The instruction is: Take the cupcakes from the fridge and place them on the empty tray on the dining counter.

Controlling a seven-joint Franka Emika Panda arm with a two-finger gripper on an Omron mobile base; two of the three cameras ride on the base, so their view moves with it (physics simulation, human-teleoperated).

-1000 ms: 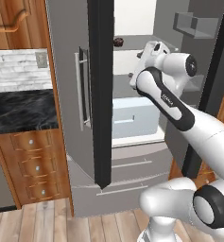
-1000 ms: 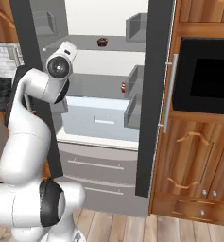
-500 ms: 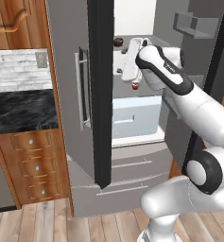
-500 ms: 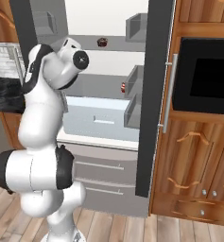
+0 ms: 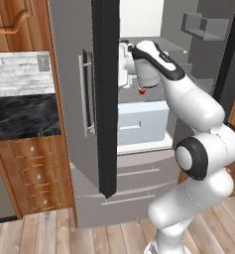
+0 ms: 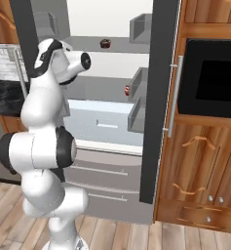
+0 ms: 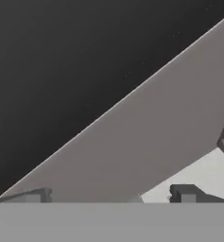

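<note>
Kitchen, tall pale-grey fridge [image 6: 158, 97] doors open. Gripper [image 7: 108, 194] jaws spread wide, empty, facing dark door edge. Pink-frosted red-topped cupcake [image 5: 142, 91] on middle shelf beside arm; dark chocolate cupcake [image 6: 105, 43] on upper shelf.

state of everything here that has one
fridge: both doors open, lower drawers shut
gripper: open, empty, close to the dark door edge
red-topped cupcake: upright on the middle shelf
chocolate cupcake: upright on the upper shelf

Even, shadowless rendered light; sharp base views, hand view crisp too.
</note>
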